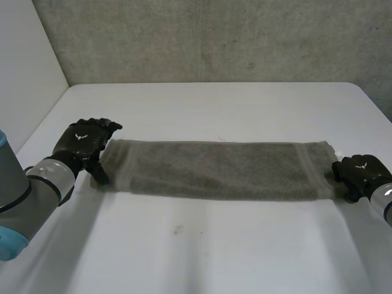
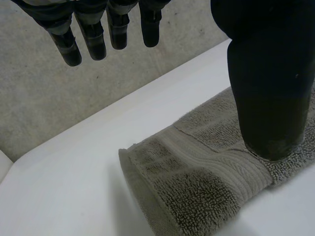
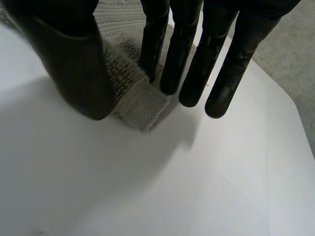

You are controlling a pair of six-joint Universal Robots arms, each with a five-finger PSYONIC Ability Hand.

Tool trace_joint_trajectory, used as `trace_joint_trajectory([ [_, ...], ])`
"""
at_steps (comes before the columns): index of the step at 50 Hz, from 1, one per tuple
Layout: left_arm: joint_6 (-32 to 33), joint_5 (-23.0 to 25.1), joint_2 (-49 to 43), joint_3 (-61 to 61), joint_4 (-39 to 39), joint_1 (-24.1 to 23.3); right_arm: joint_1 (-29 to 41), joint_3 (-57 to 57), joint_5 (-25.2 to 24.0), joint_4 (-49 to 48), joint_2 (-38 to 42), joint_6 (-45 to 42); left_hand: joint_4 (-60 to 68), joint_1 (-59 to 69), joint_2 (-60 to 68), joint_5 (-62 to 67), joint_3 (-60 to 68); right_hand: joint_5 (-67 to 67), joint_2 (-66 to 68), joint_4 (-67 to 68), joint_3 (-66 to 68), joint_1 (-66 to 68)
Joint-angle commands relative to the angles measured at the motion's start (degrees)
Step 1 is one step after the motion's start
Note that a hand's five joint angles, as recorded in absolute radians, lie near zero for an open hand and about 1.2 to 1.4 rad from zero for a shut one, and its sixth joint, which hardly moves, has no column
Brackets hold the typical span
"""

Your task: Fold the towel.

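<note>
A grey-brown towel (image 1: 220, 168) lies flat on the white table (image 1: 202, 251) as a long strip running left to right. My left hand (image 1: 86, 142) is at its left end. There the thumb (image 2: 270, 73) is above the towel (image 2: 197, 182) near the near corner, while the straight fingers (image 2: 93, 39) hang above the table, off the cloth. My right hand (image 1: 361, 173) is at the towel's right end. Its thumb (image 3: 74, 64) and straight fingers (image 3: 197, 64) stand on either side of the towel's near right corner (image 3: 140, 101), which lies on the table.
A grey wall (image 1: 214, 37) runs behind the table's far edge, with a pale panel (image 1: 24, 61) at the left. Bare table spreads in front of and behind the towel.
</note>
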Motion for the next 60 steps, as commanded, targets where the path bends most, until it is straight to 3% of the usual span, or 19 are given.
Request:
trace_joint_trajectory([
  [1,0.01,0.0,-0.03,-0.13,0.06,-0.13,0.06,0.01,-1.51,0.06,0.06,0.02,0.4,-0.1,0.5,-1.65,0.4,21.33,20.66,20.93,20.85,20.89],
  [2,0.01,0.0,-0.03,-0.13,-0.03,-0.13,0.06,0.01,-1.69,-0.03,-0.2,0.02,0.4,-0.1,0.5,-1.65,0.4,27.53,26.86,27.14,27.05,27.1],
  [11,0.01,-0.09,-0.03,-0.22,-0.03,-0.22,-4.25,-0.43,-1.69,-1.52,-1.96,0.11,0.4,-0.1,0.5,-1.65,0.4,27.6,26.93,27.2,27.12,27.16],
  [19,-0.08,0.0,-0.03,-0.75,0.06,-0.31,-14.44,-6.14,-2.21,-1.08,-0.82,-0.51,0.4,-0.1,0.5,-1.65,0.4,27.6,26.93,27.2,27.12,27.16],
  [21,-0.08,0.0,-0.03,-0.83,0.15,-0.22,-19.26,-9.03,-2.91,-0.56,-0.03,-3.39,0.4,-0.1,0.5,-1.65,0.4,27.6,26.93,27.2,27.12,27.16],
  [27,-0.08,0.0,-0.03,-0.92,0.24,-0.39,-19.72,-11.42,-5.11,-0.11,-0.38,-10.18,0.4,-0.1,0.5,-1.65,0.4,27.6,26.93,27.2,27.12,27.16],
  [30,-0.08,-0.09,-0.03,-1.01,0.24,-0.48,-14.97,-12.47,-5.2,0.32,-2.31,-10.26,0.4,-0.1,0.5,-1.65,0.4,27.6,26.93,27.2,27.12,27.16],
  [32,-0.08,-0.09,-0.03,-1.1,0.24,-0.57,-5.18,-14.13,-4.94,0.24,-5.64,-8.25,0.4,-0.1,0.5,-1.65,0.4,27.6,26.93,27.2,27.12,27.16],
  [33,-0.08,-0.09,-0.03,-1.1,0.24,-0.57,-5.13,-14.14,-4.94,0.24,-5.65,-8.24,0.4,-0.1,0.5,-1.65,0.4,27.6,26.93,27.2,27.12,27.16],
  [35,-0.08,-0.09,-0.03,-1.1,0.24,-0.57,3.88,-15.98,-4.59,0.15,-6.53,-6.14,0.4,-0.1,0.5,-1.65,0.4,27.6,26.93,27.2,27.12,27.16],
  [38,-0.08,-0.09,-0.03,-1.1,0.24,-0.66,7.88,-16.95,-4.15,-0.03,-6.35,-5.25,0.4,-0.1,0.5,-1.65,0.4,27.6,26.93,27.2,27.12,27.16],
  [40,-0.08,-0.09,-0.03,-1.1,0.24,-0.92,18.28,-19.31,-2.31,-0.2,-4.43,-3.85,0.4,-0.1,0.5,-1.65,0.4,27.6,26.93,27.2,27.12,27.16],
  [41,-0.08,-0.09,-0.03,-1.1,0.24,-0.92,18.34,-19.33,-2.3,-0.2,-4.42,-3.85,0.4,-0.1,0.5,-1.65,0.4,27.6,26.93,27.2,27.12,27.16],
  [43,-0.08,-0.09,-0.03,-1.1,0.24,-1.01,29.36,-22.65,-0.29,-0.12,-0.49,-3.67,0.4,-0.1,0.5,-1.65,0.4,27.6,26.93,27.2,27.12,27.16],
  [51,-0.08,-0.09,-0.12,-1.45,0.24,-1.1,44.95,-29.25,0.95,2.51,12.78,-3.67,0.4,-0.1,0.5,-1.65,0.4,27.6,26.93,27.2,27.12,27.16],
  [57,-0.08,-0.09,-0.03,-1.71,0.24,-1.19,48.05,-31.81,0.95,8.06,17.02,-3.94,0.4,-0.1,0.5,-1.65,0.4,26.98,26.31,26.59,26.5,26.55],
  [58,-0.08,-0.09,-0.03,-1.8,0.24,-1.19,48.13,-32.07,1.04,9.8,16.94,-4.02,0.4,-0.1,0.5,-1.65,0.4,11.33,10.66,10.93,10.85,10.89],
  [59,-0.08,-0.09,-0.03,-1.8,0.24,-1.27,48.05,-32.42,1.21,11.12,16.15,-3.59,0.4,-0.1,0.5,-1.65,0.4,-13.81,-14.48,-14.2,-14.29,-14.24],
  [60,-0.08,-0.09,-0.03,-1.8,0.24,-1.27,48.05,-32.42,1.21,11.14,16.15,-3.58,0.4,-0.1,0.5,-1.65,0.4,-14.06,-14.73,-14.45,-14.54,-14.5],
])
